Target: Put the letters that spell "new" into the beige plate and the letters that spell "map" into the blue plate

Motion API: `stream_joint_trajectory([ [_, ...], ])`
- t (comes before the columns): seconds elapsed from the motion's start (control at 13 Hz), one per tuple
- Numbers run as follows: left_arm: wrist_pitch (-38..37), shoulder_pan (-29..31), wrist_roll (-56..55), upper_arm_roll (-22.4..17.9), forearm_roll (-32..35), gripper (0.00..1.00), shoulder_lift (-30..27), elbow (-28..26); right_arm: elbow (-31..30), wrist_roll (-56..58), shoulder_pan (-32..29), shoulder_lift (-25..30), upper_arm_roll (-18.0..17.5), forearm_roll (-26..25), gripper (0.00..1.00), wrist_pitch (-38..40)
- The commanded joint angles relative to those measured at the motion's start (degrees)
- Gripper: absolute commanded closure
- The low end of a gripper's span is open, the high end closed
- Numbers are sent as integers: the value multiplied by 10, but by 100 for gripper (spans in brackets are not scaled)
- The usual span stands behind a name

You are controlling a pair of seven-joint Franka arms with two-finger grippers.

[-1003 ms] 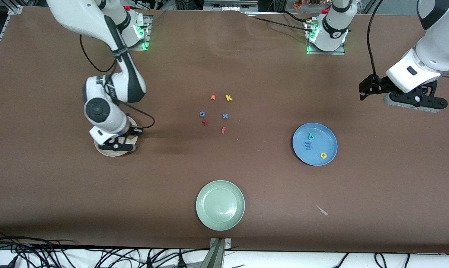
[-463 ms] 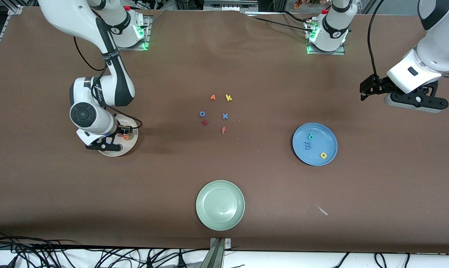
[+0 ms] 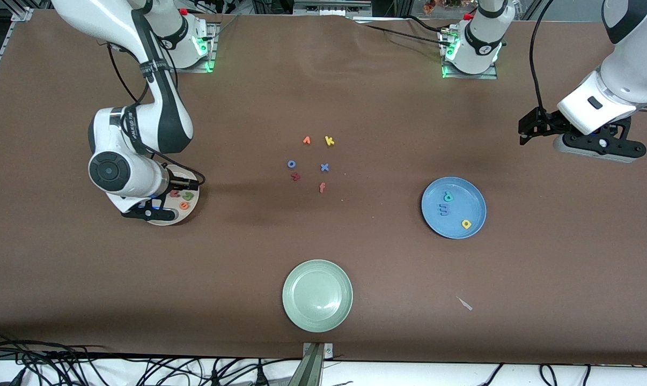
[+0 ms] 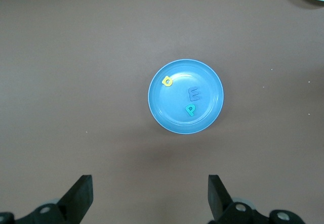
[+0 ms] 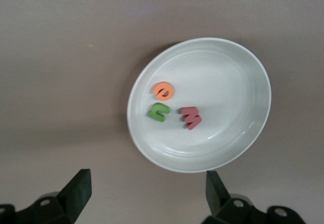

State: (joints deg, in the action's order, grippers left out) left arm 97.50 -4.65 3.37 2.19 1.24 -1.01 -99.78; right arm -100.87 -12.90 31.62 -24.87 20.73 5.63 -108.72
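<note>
The beige plate (image 3: 190,210) lies toward the right arm's end of the table and holds the olive-green n (image 3: 187,196), orange e (image 3: 184,205) and pinkish-red w (image 3: 174,194). My right gripper (image 3: 147,214) hangs over the plate's edge, open and empty. The right wrist view shows that gripper (image 5: 147,193) above the plate (image 5: 253,133), with the e (image 5: 163,90), n (image 5: 159,112) and w (image 5: 191,117) in it. The blue plate (image 3: 475,197) holds the teal p (image 3: 448,197), periwinkle m (image 3: 444,210) and yellow a (image 3: 466,224). My left gripper (image 3: 600,147) waits open over bare table.
A pale green plate (image 3: 317,295) sits near the front edge. Mid-table lie several loose letters: an orange wedge (image 3: 306,140), yellow k (image 3: 329,141), blue o (image 3: 292,164), blue x (image 3: 324,167), a dark red letter (image 3: 295,176) and an orange f (image 3: 322,187). A white scrap (image 3: 465,303) lies nearby.
My right gripper has opened and risen straight up above the beige plate, uncovering the three letters. The left arm has not moved.
</note>
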Motion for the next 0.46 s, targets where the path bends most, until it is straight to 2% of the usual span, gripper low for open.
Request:
stream_joint_trajectory([
  [0.0, -15, 2, 4, -3, -16, 0, 8, 19, 16, -4, 0, 18, -3, 9, 0, 37],
  [0.39, -15, 2, 4, -3, -16, 0, 8, 19, 108, 8, 2, 24, -1, 6, 0, 158],
])
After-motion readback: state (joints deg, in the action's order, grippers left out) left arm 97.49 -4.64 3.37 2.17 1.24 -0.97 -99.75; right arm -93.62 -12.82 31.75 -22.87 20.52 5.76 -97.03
